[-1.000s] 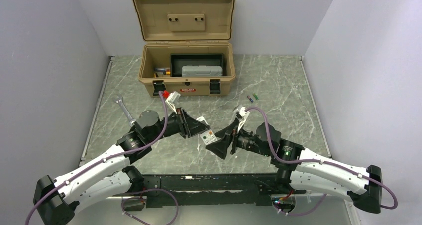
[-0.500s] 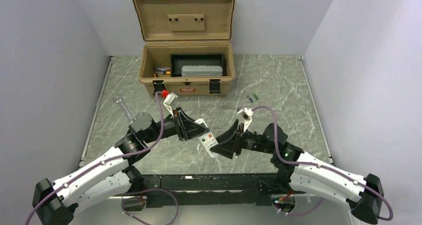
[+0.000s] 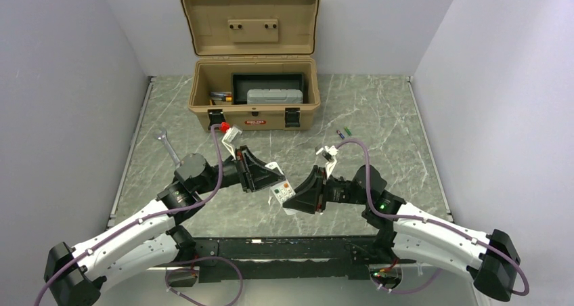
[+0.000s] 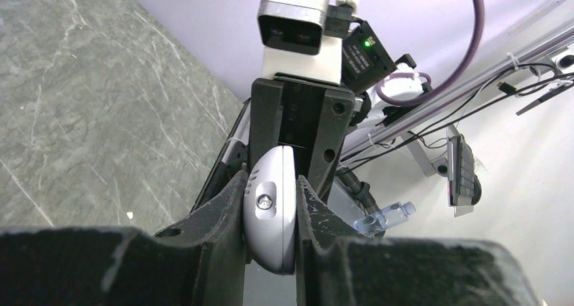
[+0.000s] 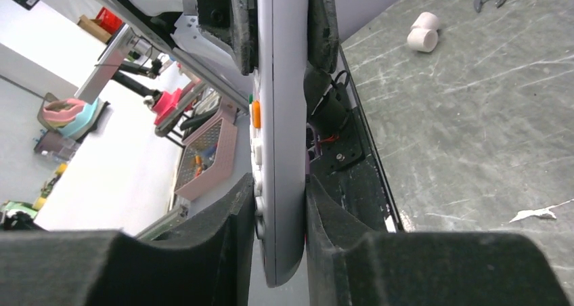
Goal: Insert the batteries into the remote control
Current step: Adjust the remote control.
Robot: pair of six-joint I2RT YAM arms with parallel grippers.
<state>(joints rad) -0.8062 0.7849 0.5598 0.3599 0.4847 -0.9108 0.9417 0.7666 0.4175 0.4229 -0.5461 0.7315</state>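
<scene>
Nothing legible anywhere right now. The toolbox (image 3: 237,118) carries a small red badge (image 3: 255,122) on its front wall between the two latches, but its lettering is far too small to make out. The remote (image 3: 281,191) shows its button face from above with every marking blurred, and in the right wrist view its orange button (image 5: 256,114) sits edge-on with no print to read.
</scene>
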